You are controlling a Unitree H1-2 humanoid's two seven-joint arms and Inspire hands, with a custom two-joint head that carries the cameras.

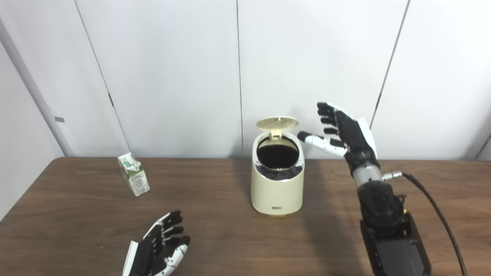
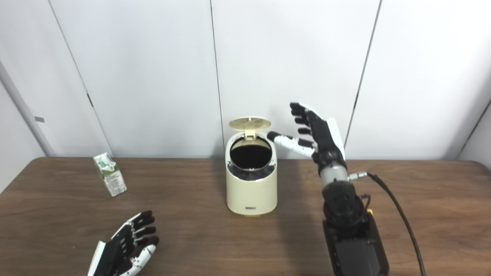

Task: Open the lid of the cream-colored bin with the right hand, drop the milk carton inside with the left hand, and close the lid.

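The cream-colored bin (image 1: 277, 188) stands at the middle of the table with its round lid (image 1: 277, 123) flipped up at the back, showing a dark inside. My right hand (image 1: 343, 132) is raised just right of the bin's top, open, fingers spread, thumb pointing toward the lid without touching it. A small white and green milk carton (image 1: 133, 174) stands tilted at the far left of the table. My left hand (image 1: 159, 247) rests low near the front edge, open and empty, well short of the carton.
The brown wooden table (image 1: 215, 230) runs the full width, backed by a white panelled wall. A black cable (image 1: 433, 207) trails from my right wrist across the table's right side.
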